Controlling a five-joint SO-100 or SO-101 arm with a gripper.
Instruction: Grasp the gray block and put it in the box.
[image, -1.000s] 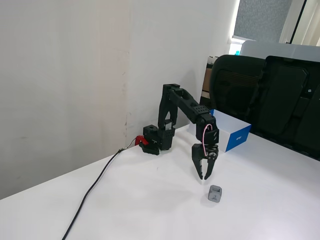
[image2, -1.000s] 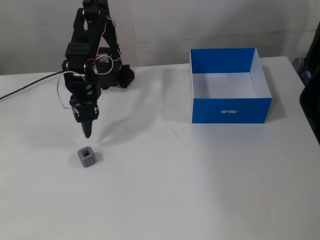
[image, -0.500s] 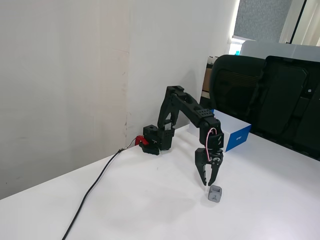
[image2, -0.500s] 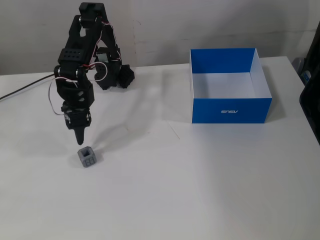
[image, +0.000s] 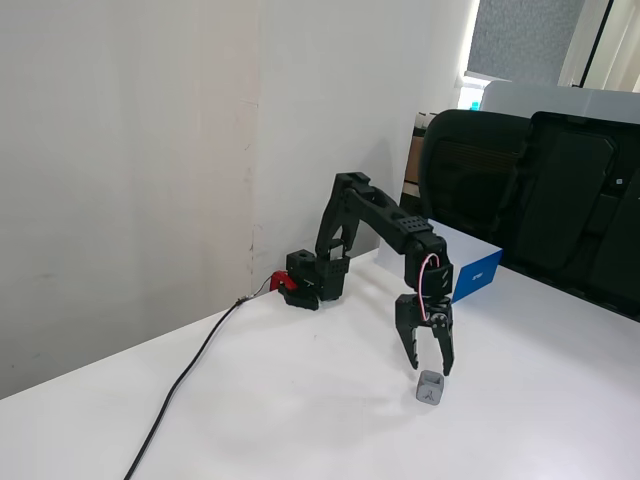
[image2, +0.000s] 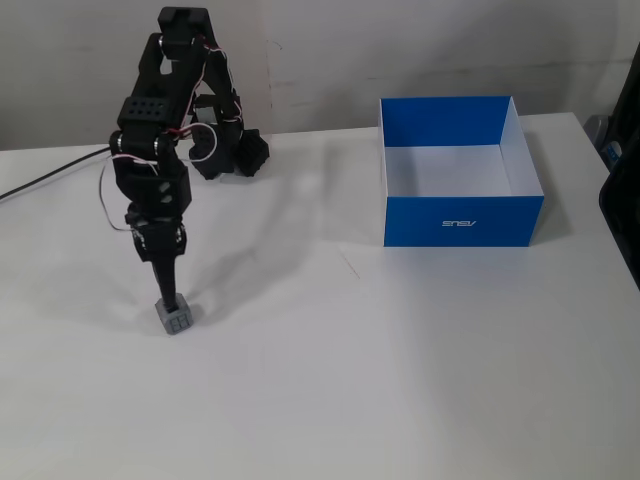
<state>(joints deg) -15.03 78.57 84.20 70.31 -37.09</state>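
The gray block (image: 430, 388) sits on the white table, also seen in the other fixed view (image2: 177, 318). My gripper (image: 430, 366) points straight down just above it, jaws apart and empty, tips slightly higher than the block's top. In the other fixed view the gripper (image2: 168, 296) appears edge-on, its tip right at the block's top. The box (image2: 463, 222), blue outside and white inside, stands open and empty far to the right; in the first fixed view only a blue corner of the box (image: 480, 272) shows behind the arm.
The arm's base (image: 315, 277) stands by the wall. A black cable (image: 190, 375) runs from it toward the table's front-left edge. Black chairs (image: 540, 190) stand behind the table on the right.
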